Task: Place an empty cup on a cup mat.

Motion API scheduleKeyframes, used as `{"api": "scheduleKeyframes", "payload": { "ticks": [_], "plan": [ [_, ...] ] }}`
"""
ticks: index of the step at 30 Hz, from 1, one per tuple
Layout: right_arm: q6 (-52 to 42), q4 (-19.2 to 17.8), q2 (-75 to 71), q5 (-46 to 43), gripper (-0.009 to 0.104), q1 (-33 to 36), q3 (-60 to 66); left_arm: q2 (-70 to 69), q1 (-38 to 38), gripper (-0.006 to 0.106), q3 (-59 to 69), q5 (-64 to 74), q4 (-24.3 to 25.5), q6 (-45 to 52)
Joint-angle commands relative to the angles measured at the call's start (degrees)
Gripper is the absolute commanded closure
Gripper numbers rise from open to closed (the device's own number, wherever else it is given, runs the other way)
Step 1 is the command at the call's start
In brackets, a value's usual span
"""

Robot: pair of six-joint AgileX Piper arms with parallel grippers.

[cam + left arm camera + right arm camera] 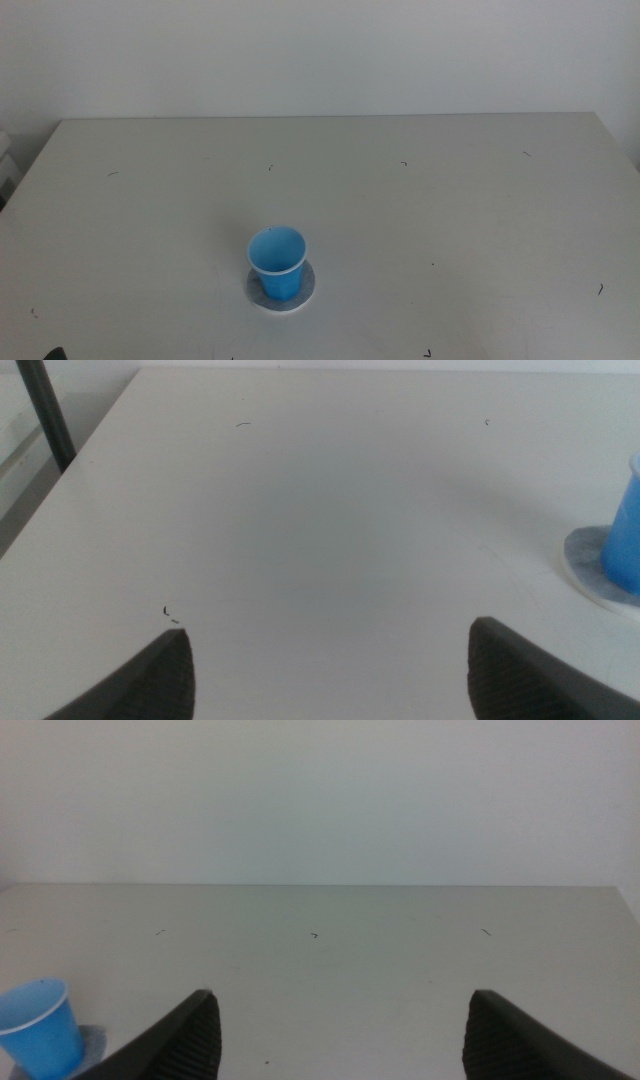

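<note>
Left gripper: jaws spread wide, nothing between them, low over bare table near its left side; cup and mat seen off to one side, well apart from the jaws. A dark sliver at the bottom edge of the middle view, too small to identify.

Cup: bright blue, upright, pale rim, blue inside, empty; standing on the cup mat, left of table centre, toward the near edge.

Cup mat: round, grey, white-edged, flat on the table, showing around the cup's base.

Right gripper: jaws parted, released, holding nothing, above the table, away from the cup.

Wall: plain, pale, behind the table.
</note>
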Motion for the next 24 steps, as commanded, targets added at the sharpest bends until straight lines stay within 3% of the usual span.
{"api": "scheduleKeyframes", "payload": {
  "ticks": [1, 3, 6, 11, 18, 24],
  "plan": [
    [1.7, -4.2, 0.5, -6.0, 0.033, -1.4, -0.8, -0.7, 0.1, -0.005, -0.3, -3.8, 0.0, -0.6],
    [-0.5, -2.8, 0.5, -6.0, 0.033, -2.9, -0.8, -0.7, 0.1, -0.005, -0.3, -3.8, 0.0, -0.6],
    [-9.4, 3.1, 0.5, -5.8, 0.033, -5.9, -0.8, -0.7, 0.1, -0.005, -0.3, -3.8, 0.0, -0.6],
    [-22.9, 6.1, 0.5, -6.0, 0.033, -9.7, -0.7, -0.7, 0.1, -0.005, -0.3, -3.8, 0.0, -0.6],
    [-24.4, 15.9, 0.5, -15.0, 0.033, -10.9, 5.1, -0.7, 0.1, -0.005, -0.3, -3.8, 0.0, -0.6],
    [-24.4, 18.5, 0.5, -21.2, 0.033, -10.9, 11.3, -0.7, 0.1, -0.005, -0.3, -3.8, 0.0, -0.6]
  ]
}}
